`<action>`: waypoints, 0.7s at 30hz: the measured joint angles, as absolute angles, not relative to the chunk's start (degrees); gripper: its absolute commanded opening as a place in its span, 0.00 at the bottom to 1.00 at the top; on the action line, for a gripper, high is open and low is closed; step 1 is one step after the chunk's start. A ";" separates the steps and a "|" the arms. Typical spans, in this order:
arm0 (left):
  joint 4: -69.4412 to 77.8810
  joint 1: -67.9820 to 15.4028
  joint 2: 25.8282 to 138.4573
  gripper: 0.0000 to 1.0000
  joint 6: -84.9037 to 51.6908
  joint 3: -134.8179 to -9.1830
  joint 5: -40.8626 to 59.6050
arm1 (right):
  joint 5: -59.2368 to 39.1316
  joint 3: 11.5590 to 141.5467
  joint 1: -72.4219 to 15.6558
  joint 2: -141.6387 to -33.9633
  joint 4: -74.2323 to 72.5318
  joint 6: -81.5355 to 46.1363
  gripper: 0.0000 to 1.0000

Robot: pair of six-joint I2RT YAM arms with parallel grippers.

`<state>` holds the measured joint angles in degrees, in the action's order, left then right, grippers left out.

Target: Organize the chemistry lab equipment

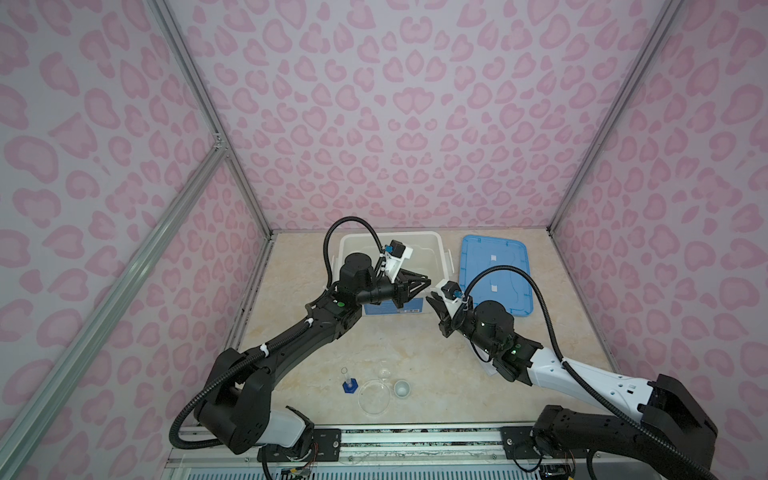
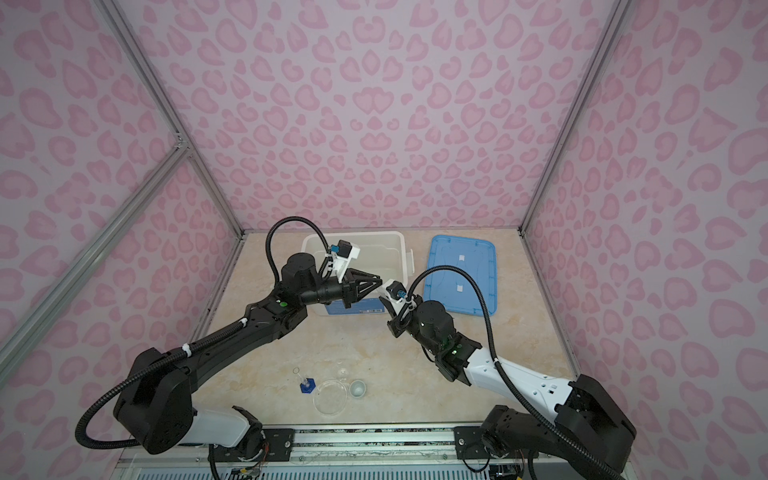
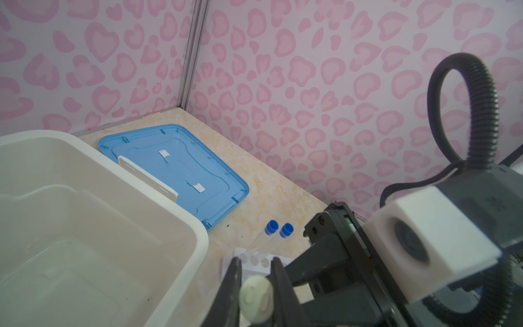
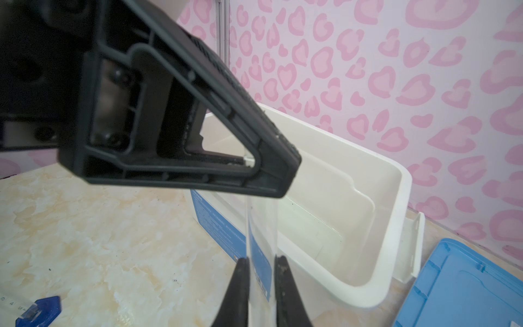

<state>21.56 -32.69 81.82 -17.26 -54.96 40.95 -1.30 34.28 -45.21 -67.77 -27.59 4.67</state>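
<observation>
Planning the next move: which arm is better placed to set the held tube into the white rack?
Right, likely. The right gripper grips the clear tube itself, with the white rack close beside that arm; the left gripper pinches only its pale cap.

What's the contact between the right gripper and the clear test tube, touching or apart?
Touching. The right wrist view shows the right gripper closed, fingers pressed against opposite sides of the clear test tube, no gap.

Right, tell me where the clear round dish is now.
In both top views the clear round dish sits on the table near the front edge, left of centre, between the blue-based cylinder and the small clear cup.
</observation>
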 measured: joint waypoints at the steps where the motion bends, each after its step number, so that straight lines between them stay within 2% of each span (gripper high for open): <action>1: 21.56 -32.69 81.73 0.13 -17.26 -54.96 40.88 | -1.30 34.28 -45.21 -67.77 -27.73 4.67 0.11; 5: 21.52 -32.71 81.43 0.11 -17.15 -54.96 40.64 | -1.30 34.28 -45.23 -67.75 -28.03 4.62 0.14; 11: 20.99 -32.95 80.60 0.11 -16.12 -54.96 40.21 | -1.08 34.26 -45.23 -67.59 -28.34 4.03 0.27; 21: 13.78 -35.64 77.34 0.10 -8.03 -56.31 33.30 | 0.84 32.25 -44.97 -61.80 -26.28 4.08 0.32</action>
